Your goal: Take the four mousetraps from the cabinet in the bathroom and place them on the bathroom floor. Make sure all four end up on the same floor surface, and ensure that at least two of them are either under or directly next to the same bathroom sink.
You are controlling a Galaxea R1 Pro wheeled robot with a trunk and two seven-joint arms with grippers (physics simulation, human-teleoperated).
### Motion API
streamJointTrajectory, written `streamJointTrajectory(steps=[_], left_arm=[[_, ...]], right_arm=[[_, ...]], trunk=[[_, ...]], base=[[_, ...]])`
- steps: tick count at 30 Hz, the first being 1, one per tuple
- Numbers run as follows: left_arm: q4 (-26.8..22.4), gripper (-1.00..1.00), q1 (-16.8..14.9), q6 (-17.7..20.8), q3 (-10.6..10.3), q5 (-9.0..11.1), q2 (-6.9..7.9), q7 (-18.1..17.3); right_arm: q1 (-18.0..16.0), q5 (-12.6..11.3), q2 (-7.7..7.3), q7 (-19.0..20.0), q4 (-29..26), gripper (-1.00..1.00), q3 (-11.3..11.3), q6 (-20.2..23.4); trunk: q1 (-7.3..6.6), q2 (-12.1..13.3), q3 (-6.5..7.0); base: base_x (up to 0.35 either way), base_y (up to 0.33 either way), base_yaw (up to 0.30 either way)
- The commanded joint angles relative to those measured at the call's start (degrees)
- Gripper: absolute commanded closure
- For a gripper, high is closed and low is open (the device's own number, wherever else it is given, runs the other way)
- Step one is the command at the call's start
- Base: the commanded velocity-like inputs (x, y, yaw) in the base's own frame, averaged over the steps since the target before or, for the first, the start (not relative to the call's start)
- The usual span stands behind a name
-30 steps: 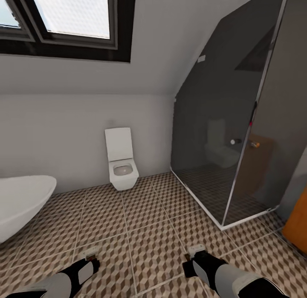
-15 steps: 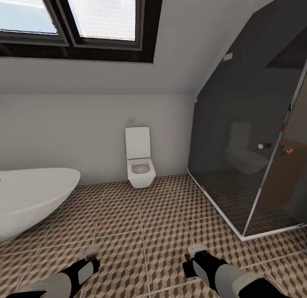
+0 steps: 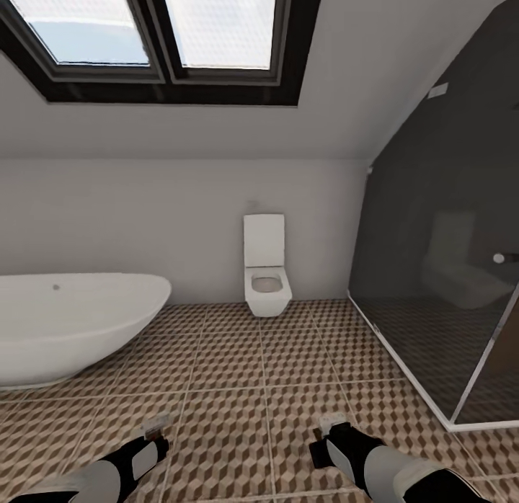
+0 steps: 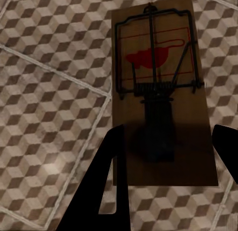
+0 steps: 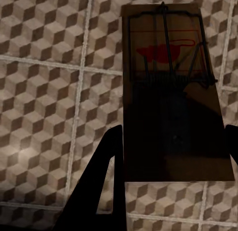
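Head view: bathroom floor w/ cube tiles, bathtub at 9 o'clock, toilet at 12, glass shower at 3; no sink in sight. Left gripper and right gripper sit low at 7 and 5 o'clock. Left wrist view: left gripper's fingers are clamped on the sides of a mousetrap, held above the tiles. Right wrist view: same on the other arm, right fingers closed on the edges of the second mousetrap. Each board's long axis runs along the fingers, pointing away from the wrist; wire bar and red bait-mark end is the far end, plain end sits btwn the fingers. Judgement: robot is in transit, hunting for the sink. To do it well, keep both traps level and grip steady, turn the base slowly till the vanity shows, then lower flat to the floor right beside it before opening; dropping from height risks a flip or bounce.
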Motion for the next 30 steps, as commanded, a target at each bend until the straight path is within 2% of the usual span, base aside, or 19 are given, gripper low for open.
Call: streamJointTrajectory(steps=[1, 30], left_arm=[[0.0, 1.0, 0.0, 0.2, 0.2, 0.0, -0.02, 0.2], [0.0, 1.0, 0.0, 0.2, 0.2, 0.1, 0.1, 0.2]], right_arm=[[0.0, -0.7, -0.01, 0.0, -0.1, 1.0, 0.5, 0.3], [0.0, -0.7, -0.18, 0.1, -0.1, 1.0, 0.5, 0.3]], trunk=[[0.0, 0.0, -0.06], [0.0, 0.0, -0.06]], base=[[0.0, 0.0, 0.291], [0.0, 0.0, 0.291]])
